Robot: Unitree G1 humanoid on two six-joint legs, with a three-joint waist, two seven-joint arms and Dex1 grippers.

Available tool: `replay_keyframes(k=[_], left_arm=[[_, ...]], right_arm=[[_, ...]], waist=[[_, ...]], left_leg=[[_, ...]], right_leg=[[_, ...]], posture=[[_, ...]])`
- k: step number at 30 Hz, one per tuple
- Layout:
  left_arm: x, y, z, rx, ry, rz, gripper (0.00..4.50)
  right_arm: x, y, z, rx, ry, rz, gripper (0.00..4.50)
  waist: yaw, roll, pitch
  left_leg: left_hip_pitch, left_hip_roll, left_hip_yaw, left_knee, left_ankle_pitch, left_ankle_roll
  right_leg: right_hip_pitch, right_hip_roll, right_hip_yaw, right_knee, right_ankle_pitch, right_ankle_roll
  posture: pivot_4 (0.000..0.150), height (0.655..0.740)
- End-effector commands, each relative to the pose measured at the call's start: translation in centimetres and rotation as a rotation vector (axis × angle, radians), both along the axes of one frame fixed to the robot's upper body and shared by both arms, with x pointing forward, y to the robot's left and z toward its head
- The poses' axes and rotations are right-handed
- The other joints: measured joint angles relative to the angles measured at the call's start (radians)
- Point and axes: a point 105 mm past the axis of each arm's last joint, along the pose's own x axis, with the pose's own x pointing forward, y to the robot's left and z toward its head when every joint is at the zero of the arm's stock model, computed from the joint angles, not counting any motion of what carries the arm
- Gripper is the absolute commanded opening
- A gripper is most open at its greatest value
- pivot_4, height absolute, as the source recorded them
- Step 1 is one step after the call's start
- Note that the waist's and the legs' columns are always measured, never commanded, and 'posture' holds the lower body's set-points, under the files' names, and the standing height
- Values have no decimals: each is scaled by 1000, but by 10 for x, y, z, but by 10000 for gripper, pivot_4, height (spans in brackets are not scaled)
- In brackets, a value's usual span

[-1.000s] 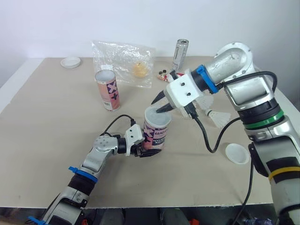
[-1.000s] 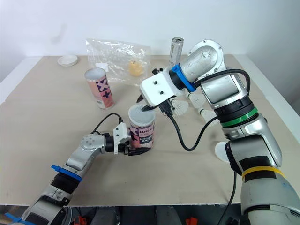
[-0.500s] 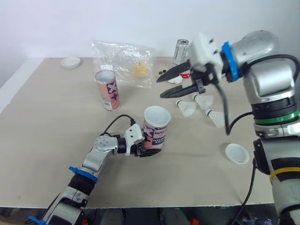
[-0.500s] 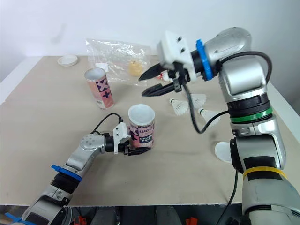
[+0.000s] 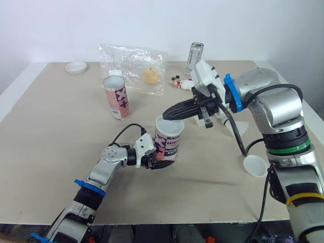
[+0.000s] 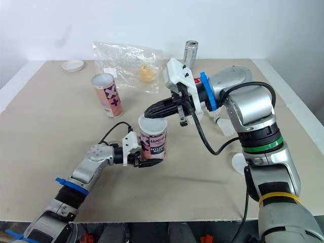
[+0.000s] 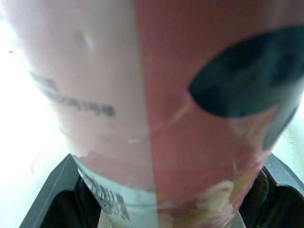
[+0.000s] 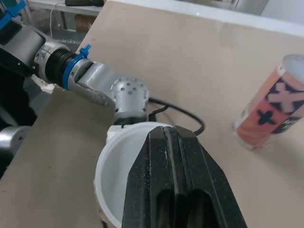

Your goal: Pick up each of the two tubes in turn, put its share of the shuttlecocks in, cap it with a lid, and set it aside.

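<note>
The task looked early in its course. On the bench [image 5: 50, 131] neither tube was capped or set aside. The held tube [image 5: 168, 144] stood near the middle of the bench, its long axis upright and its open mouth facing up, with the left gripper [image 5: 158, 162] fingers clamped on its base. Its contents could not be told. The second tube [image 5: 116, 97] stood upright and open, farther back. The right gripper [image 5: 168, 115] hung at the held tube's mouth, fingers pressed together on nothing visible. Shuttlecocks [image 5: 239, 129] lay loose. Both lids, the near lid [image 5: 255, 165] and the far lid [image 5: 76, 67], sat unused.

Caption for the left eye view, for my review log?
Left hand holds the open pink tube while the right hand, fingers shut, reaches its mouth; second tube stands farther back.
</note>
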Motion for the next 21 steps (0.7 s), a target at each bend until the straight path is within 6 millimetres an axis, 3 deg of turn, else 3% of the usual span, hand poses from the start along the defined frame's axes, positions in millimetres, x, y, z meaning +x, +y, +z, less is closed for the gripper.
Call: replay_keyframes(k=[1, 14, 21], left_arm=[[-2, 7, -25, 55, 97, 44, 32480], [-3, 8, -27, 58, 99, 53, 32480], [-3, 7, -26, 52, 95, 54, 32480]], right_arm=[[-5, 3, -11, -73, -40, 33, 588], [9, 2, -44, -261, -76, 14, 588], [6, 6, -51, -276, 36, 10, 588]], waist=[[0, 0, 0], [-2, -1, -8], [-2, -2, -14]], left_leg=[[0, 0, 0, 0, 0, 0], [2, 0, 0, 0, 0, 0], [3, 0, 0, -1, 0, 0]], right_leg=[[0, 0, 0, 0, 0, 0], [1, 0, 0, 0, 0, 0], [1, 0, 0, 0, 0, -1]], posture=[[1500, 7400], [1500, 7400], [1500, 7400]])
